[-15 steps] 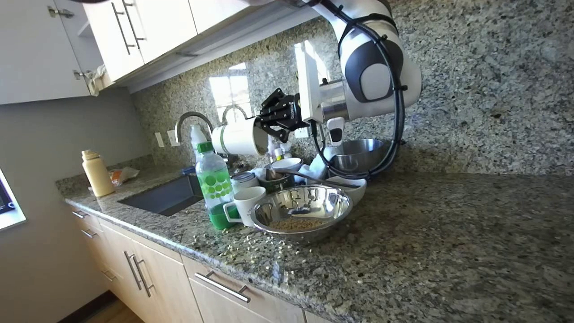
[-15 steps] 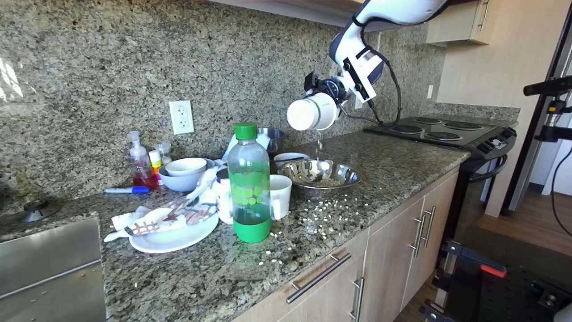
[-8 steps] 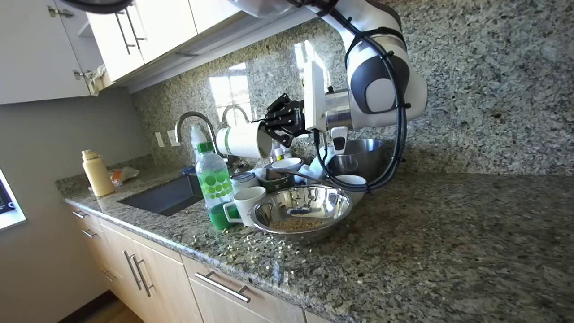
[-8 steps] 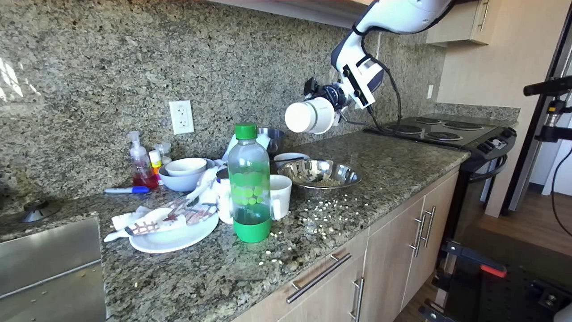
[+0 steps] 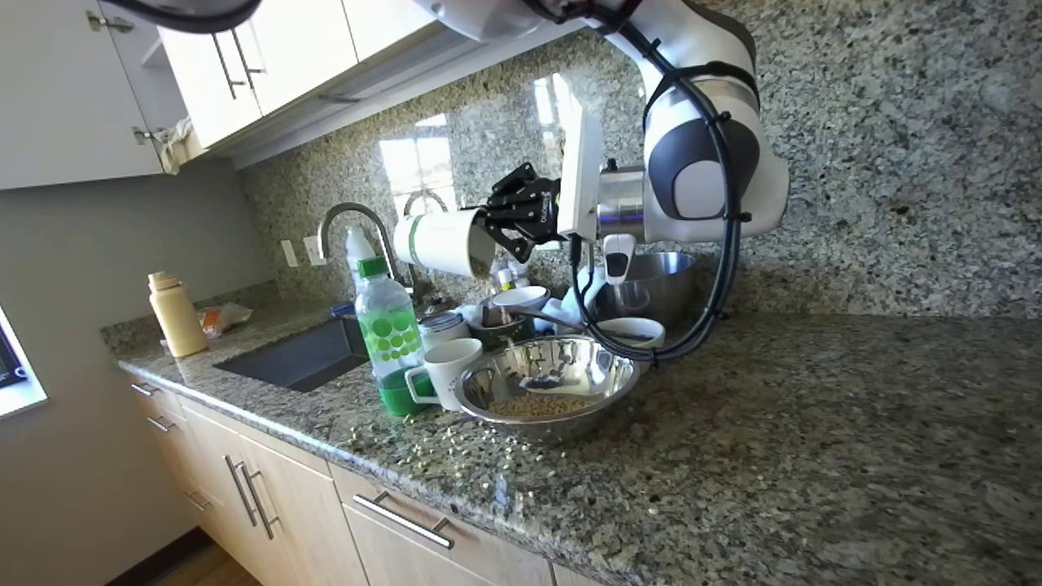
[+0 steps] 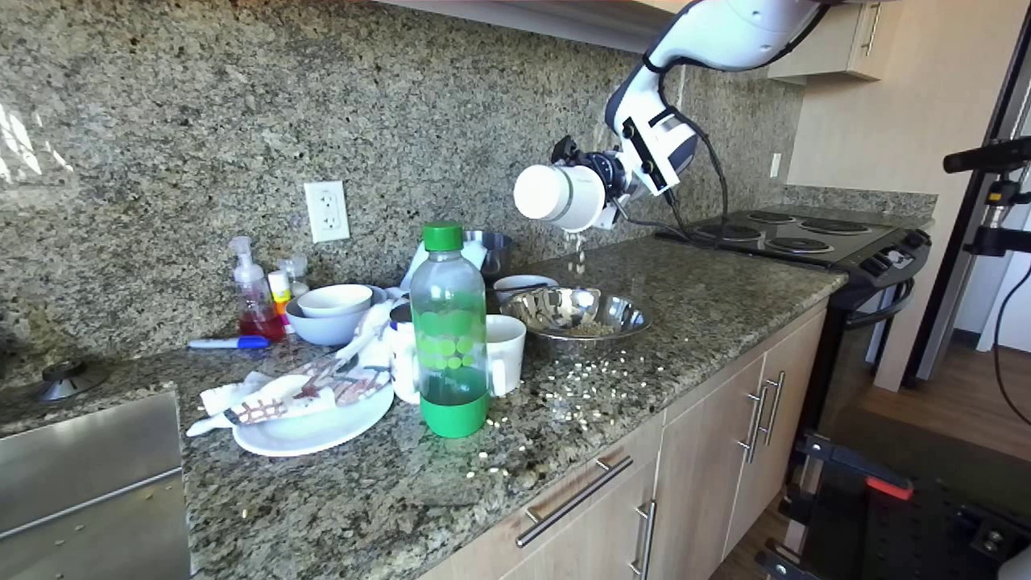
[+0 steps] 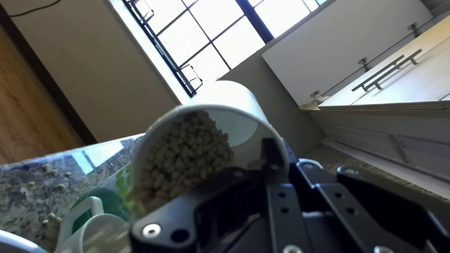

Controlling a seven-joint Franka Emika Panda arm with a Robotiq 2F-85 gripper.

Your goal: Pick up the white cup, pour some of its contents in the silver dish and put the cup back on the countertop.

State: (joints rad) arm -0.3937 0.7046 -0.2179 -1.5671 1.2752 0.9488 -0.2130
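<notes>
Clamping the white cup [image 5: 438, 242] by its rim, your Robotiq gripper [image 7: 283, 156] is holding it tipped above the silver dish [image 5: 588, 368], right of the green-capped bottle [image 6: 449, 346], as pale grains [image 6: 577, 261] are falling out.

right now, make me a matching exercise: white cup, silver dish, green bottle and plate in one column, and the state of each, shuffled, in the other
Column one
1. white cup
2. silver dish
3. green bottle
4. plate

Column two
A. standing upright with its cap on
B. lying flat with a patterned cloth on it
C. tipped in the air, held by the gripper
D. resting on the countertop with grains inside

Right pairs
1-C
2-D
3-A
4-B
</notes>
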